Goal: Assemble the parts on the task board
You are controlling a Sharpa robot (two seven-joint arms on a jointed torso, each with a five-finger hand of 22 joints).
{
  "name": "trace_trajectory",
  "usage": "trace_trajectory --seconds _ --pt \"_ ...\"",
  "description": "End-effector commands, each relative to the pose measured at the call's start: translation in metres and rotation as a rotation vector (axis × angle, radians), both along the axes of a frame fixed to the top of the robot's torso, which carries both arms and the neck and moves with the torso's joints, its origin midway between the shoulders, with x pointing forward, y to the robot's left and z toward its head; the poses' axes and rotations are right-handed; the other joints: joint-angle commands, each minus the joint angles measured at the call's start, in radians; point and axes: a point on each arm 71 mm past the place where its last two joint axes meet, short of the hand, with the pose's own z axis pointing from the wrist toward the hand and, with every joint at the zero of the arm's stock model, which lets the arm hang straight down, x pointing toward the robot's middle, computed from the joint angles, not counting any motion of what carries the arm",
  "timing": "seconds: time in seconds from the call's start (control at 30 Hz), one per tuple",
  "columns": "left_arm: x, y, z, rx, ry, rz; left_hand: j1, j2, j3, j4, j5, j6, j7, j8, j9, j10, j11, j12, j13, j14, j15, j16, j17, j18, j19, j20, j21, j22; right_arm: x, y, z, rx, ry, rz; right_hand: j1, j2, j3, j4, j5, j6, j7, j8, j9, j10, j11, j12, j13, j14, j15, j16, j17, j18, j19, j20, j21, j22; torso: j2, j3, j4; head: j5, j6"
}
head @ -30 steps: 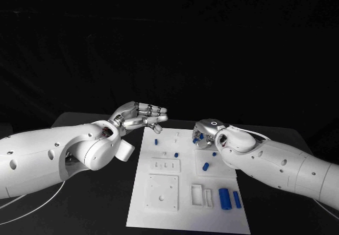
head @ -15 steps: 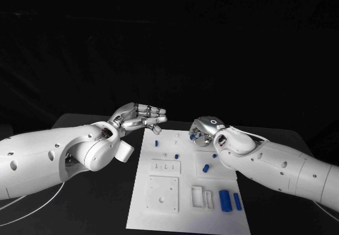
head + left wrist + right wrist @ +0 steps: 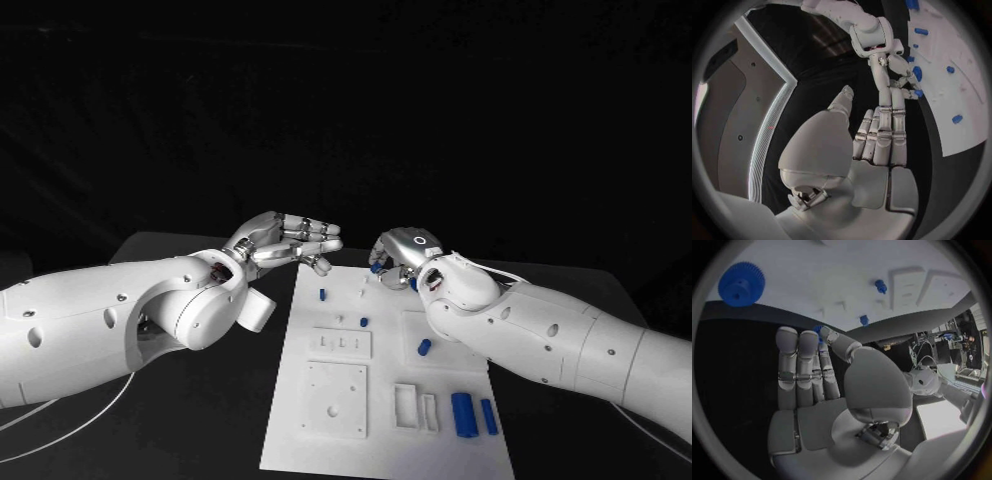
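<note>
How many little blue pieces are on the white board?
5 show plainly: two near the far end, one mid-board, two at the near right. The right robot hand may hide more.

The task board point(image 3: 382, 400) looks matt white plastic, its parts point(image 3: 463, 412) smooth blue plastic, the hands' fingers point(image 3: 296, 232) glossy metal.

The left arm point(image 3: 101, 320) reaches in low beside the task board point(image 3: 378, 440), its hand point(image 3: 286, 240) hanging over the board's far left corner. In the left wrist view that hand's fingers point(image 3: 882, 135) lie straight and close together, the thumb standing apart from them, with nothing held. The right arm point(image 3: 577, 345) crosses the board's right edge, and its hand point(image 3: 408, 258) hovers above the board's far end, palm turned down. The thumb and a fingertip pinch a small blue part point(image 3: 378, 268), the other fingers lying side by side
</note>
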Motion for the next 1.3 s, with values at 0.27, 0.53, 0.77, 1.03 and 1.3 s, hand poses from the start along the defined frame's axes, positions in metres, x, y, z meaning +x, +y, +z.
trace_trajectory --seconds 0.27,0.53,0.77,1.03,1.3 --pt "0.0 -0.005 0.002 -0.013 -0.012 -0.009 -0.004 0.0 -0.004 -0.003 -0.003 0.003 0.003 -0.006 -0.001 0.005 0.001 -0.002 0.001 -0.002 0.005 -0.005 -0.002 0.012 -0.008 0.002 0.001 -0.002 0.003 0.011 0.0 -0.004 -0.013 0.005 -0.001 0.005 0.005 -0.001 0.01 0.009 0.001 0.004 0.001 0.015 -0.011 0.003 0.003 0.003 -0.006 -0.005 0.002 0.019 0.007 -0.001 -0.012 0.007 0.009 -0.0099 0.0142 -0.007 0.004" --pt "0.001 -0.007 0.005 -0.012 -0.017 -0.013 -0.003 0.001 -0.004 -0.005 -0.002 0.002 0.004 -0.006 -0.001 0.004 0.001 -0.002 0.001 -0.001 0.005 -0.005 -0.002 0.013 -0.008 0.002 0.002 -0.004 0.004 0.014 -0.002 -0.015 0.004 0.01 -0.003 0.008 0.0 -0.006 0.014 0.008 0.002 0.004 0.001 0.015 -0.011 0.004 0.003 0.003 -0.006 -0.006 0.001 0.019 0.011 -0.001 -0.028 0.018 0.017 -0.0145 0.0175 -0.009 0.005" --pt "0.003 -0.007 0.005 -0.01 -0.019 -0.012 -0.003 0.001 -0.004 -0.005 -0.002 0.002 0.004 -0.006 -0.001 0.004 0.001 -0.002 0.001 -0.001 0.005 -0.005 -0.002 0.013 -0.008 0.002 0.002 -0.004 0.006 0.011 -0.004 -0.032 0.017 0.0 -0.003 0.01 -0.001 -0.009 0.017 0.008 0.002 0.004 0.0 0.014 -0.01 0.004 0.003 0.002 -0.005 -0.007 0.001 0.02 0.012 -0.001 -0.035 0.024 0.019 -0.016 0.0141 -0.007 0.0" --pt "0.003 -0.006 0.005 -0.009 -0.02 -0.007 -0.003 0.001 -0.004 -0.005 -0.002 0.002 0.004 -0.006 -0.001 0.004 0.001 -0.002 0.001 -0.001 0.005 -0.005 -0.002 0.013 -0.008 0.002 0.002 -0.004 0.005 0.006 -0.008 -0.054 0.035 -0.008 -0.004 0.011 -0.002 -0.011 0.019 0.009 0.002 0.004 0.0 0.015 -0.01 0.003 0.003 0.002 -0.006 -0.006 0.002 0.02 0.014 -0.001 -0.037 0.031 0.018 -0.0137 0.0153 -0.002 -0.003" --pt "0.005 -0.004 0.005 -0.008 -0.021 -0.001 -0.003 0.001 -0.004 -0.005 -0.002 0.002 0.004 -0.006 -0.001 0.004 0.001 -0.002 0.001 -0.001 0.005 -0.005 -0.002 0.013 -0.008 0.002 0.002 -0.004 0.005 0.004 -0.01 -0.067 0.044 -0.012 -0.004 0.011 -0.003 -0.011 0.02 0.009 0.002 0.004 0.0 0.015 -0.011 0.004 0.003 0.002 -0.006 -0.006 0.002 0.02 0.013 -0.001 -0.039 0.031 0.019 -0.0145 0.0167 -0.004 0.0"
